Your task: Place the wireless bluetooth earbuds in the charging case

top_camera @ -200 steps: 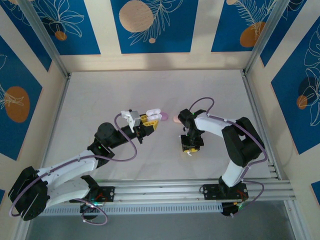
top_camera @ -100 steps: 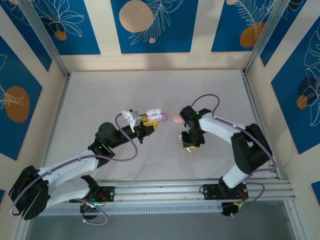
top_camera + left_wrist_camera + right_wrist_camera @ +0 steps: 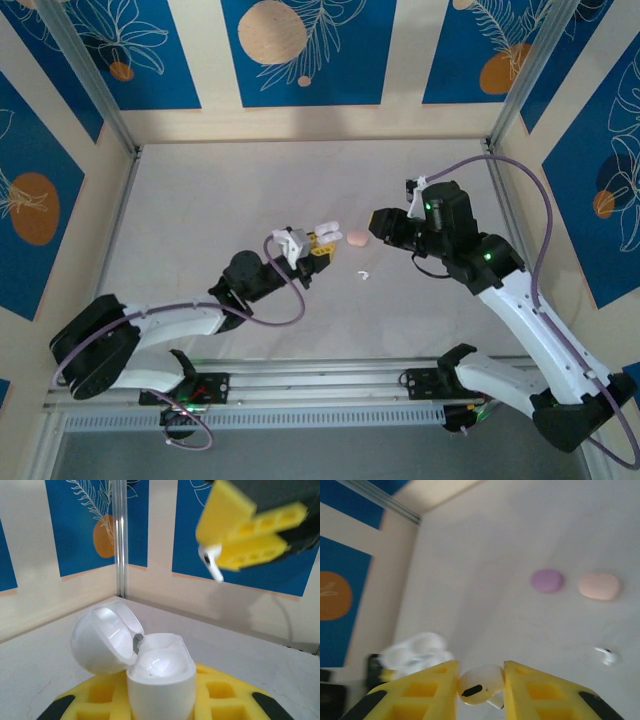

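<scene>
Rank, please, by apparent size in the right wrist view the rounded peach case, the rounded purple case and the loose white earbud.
1. Rounded peach case
2. Rounded purple case, slightly smaller
3. Loose white earbud, smallest

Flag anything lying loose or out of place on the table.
A loose white earbud lies on the table near the peach case, outside any case. A second white earbud is pinched in the right hand, and the left hand holds the open white case.
</scene>
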`<state>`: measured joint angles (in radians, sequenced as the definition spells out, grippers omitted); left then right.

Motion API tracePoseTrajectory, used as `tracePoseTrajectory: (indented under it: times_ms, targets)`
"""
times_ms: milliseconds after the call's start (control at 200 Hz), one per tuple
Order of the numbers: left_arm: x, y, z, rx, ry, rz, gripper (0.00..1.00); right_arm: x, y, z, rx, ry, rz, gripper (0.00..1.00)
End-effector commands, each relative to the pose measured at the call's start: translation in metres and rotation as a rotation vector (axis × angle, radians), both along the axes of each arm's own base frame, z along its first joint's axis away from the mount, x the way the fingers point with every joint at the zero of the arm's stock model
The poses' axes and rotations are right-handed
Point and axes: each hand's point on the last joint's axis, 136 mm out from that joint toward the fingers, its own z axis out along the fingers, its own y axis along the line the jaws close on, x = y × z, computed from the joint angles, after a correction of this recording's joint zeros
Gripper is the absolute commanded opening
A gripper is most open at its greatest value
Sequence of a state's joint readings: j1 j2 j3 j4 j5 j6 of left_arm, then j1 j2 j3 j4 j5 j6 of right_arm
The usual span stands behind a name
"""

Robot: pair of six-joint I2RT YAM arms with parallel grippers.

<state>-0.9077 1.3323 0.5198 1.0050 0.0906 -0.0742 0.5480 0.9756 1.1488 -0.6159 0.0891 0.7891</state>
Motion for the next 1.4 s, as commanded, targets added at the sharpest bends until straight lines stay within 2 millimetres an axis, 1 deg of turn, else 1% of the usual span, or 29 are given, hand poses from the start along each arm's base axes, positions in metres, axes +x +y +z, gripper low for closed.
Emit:
tracePoseTrajectory:
  times_ms: [0, 120, 235, 355, 565, 800, 975, 1205, 1396]
  targets:
    - [0.0, -0.005, 0.044, -0.129, -0.129, 0.041, 0.08, 0.005, 0.019, 0.029, 0.135, -0.071, 0.002, 0.28]
    - [-0.003, -0.013, 0.046, -0.144, -0.154, 0.048, 0.07, 0.004, 0.033, 0.04, 0.178, -0.108, 0.026, 0.29]
    - [-0.004, -0.015, 0.048, -0.151, -0.163, 0.061, 0.07, 0.003, 0.043, 0.037, 0.177, -0.114, 0.035, 0.29]
    - [-0.004, -0.014, 0.051, -0.165, -0.169, 0.079, 0.07, 0.0, 0.051, 0.032, 0.164, -0.115, 0.061, 0.29]
    - [-0.004, -0.014, 0.056, -0.18, -0.178, 0.089, 0.07, -0.004, 0.058, 0.018, 0.137, -0.089, 0.086, 0.29]
    - [-0.004, -0.014, 0.055, -0.181, -0.174, 0.09, 0.07, -0.007, 0.07, 0.022, 0.144, -0.096, 0.13, 0.29]
    - [-0.002, -0.011, 0.058, -0.202, -0.172, 0.112, 0.08, -0.007, 0.077, 0.018, 0.128, -0.083, 0.15, 0.29]
    - [0.002, -0.007, 0.062, -0.221, -0.165, 0.145, 0.07, -0.014, 0.082, 0.016, 0.129, -0.079, 0.177, 0.29]
    - [0.005, -0.003, 0.065, -0.243, -0.162, 0.169, 0.06, -0.02, 0.086, 0.01, 0.137, -0.047, 0.196, 0.29]
